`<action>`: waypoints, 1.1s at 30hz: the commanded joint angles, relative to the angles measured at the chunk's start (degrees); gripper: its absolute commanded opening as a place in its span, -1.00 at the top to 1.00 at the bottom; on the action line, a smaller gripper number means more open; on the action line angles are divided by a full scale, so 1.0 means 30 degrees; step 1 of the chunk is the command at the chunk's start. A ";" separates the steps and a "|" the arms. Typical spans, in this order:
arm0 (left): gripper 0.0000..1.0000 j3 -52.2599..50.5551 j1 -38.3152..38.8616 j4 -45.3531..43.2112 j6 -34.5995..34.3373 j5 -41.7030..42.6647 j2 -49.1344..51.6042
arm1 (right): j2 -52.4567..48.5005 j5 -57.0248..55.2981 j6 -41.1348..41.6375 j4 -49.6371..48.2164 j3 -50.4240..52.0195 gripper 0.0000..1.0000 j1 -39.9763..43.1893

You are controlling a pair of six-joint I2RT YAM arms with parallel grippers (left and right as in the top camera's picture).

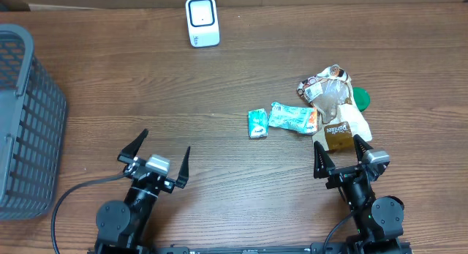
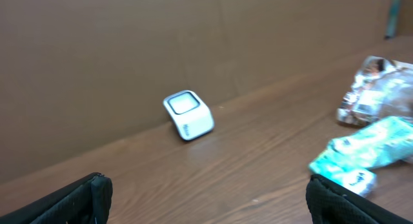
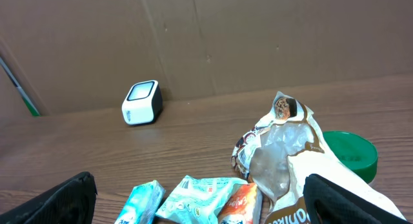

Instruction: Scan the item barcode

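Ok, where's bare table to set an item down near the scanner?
Bare wood runs from the basket to the small teal packet, and from the scanner down to the left gripper. Crowded: the packet pile and green lid just ahead of the right gripper.

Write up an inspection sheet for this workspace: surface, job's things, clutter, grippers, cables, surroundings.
Surface: wooden table, dark grain.
Job's things: white barcode scanner upright at the far edge; small teal packet, teal-and-orange packet and brown-and-clear bag grouped ahead of the right arm.
Clutter: green round lid partly under the bag; grey basket at the left edge.
Grippers: left gripper open, empty; right gripper open, empty, near the bag.
Cables: black cable looping from the left arm's base.
Surroundings: cardboard wall behind the table.
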State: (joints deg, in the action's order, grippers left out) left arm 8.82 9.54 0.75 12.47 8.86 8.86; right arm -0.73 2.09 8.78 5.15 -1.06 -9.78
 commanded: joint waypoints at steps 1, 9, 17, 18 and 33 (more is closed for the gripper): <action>-1.00 -0.1202 -0.0554 -0.0313 0.0284 -0.0605 -0.1333 | 0.0189 -0.0175 -0.0058 -0.0124 0.0197 -1.00 0.0080; -0.99 -0.2667 -0.1559 -0.1348 0.0444 -0.0605 -0.2841 | 0.0189 -0.0175 -0.0066 -0.0124 0.0197 -1.00 0.0080; -1.00 -0.2856 -0.1603 -0.0933 0.0576 -0.0597 -0.2900 | 0.0189 -0.0175 -0.0058 -0.0124 0.0197 -1.00 0.0080; -1.00 -0.2856 -0.1603 -0.0342 0.0561 -0.0590 -0.2900 | 0.0189 -0.0175 -0.0058 -0.0124 0.0197 -1.00 0.0080; -1.00 -0.2849 -0.1603 0.1005 -0.0299 -0.0474 -0.2885 | 0.0189 -0.0175 -0.0058 -0.0124 0.0197 -1.00 0.0080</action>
State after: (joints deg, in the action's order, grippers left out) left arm 0.49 5.10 3.64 12.38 7.81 0.80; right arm -0.73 2.09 8.80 5.15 -1.06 -9.78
